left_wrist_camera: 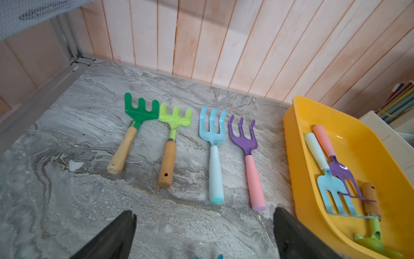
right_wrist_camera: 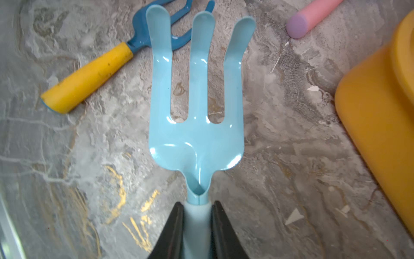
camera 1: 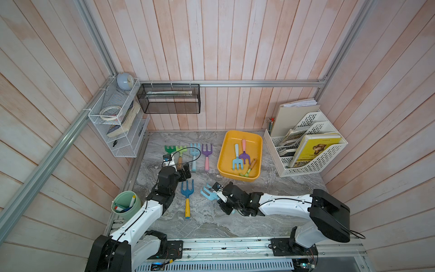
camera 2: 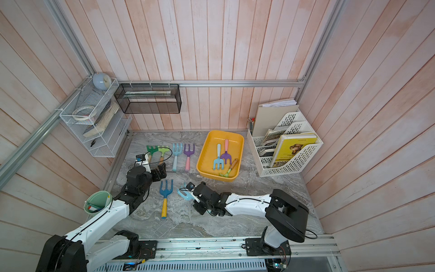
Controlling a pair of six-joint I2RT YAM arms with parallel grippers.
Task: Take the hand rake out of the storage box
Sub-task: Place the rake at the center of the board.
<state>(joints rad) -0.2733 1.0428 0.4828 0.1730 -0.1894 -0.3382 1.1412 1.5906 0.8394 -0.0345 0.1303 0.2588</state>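
The handle of a light blue hand rake [right_wrist_camera: 197,139] is pinched by the right hand [right_wrist_camera: 197,203]; the rake is held outside the yellow storage box [camera 1: 253,148], low over the table [camera 1: 211,223], near the box's front wall and beside a dark blue fork [camera 1: 187,193] with a yellow handle. The left hand [left_wrist_camera: 204,212] is spread wide near a row of four tools [left_wrist_camera: 172,143]. Three tools are seen lying in the box: a light blue fork [camera 1: 237,161], a purple fork [camera 1: 244,154], a green rake [camera 1: 251,164].
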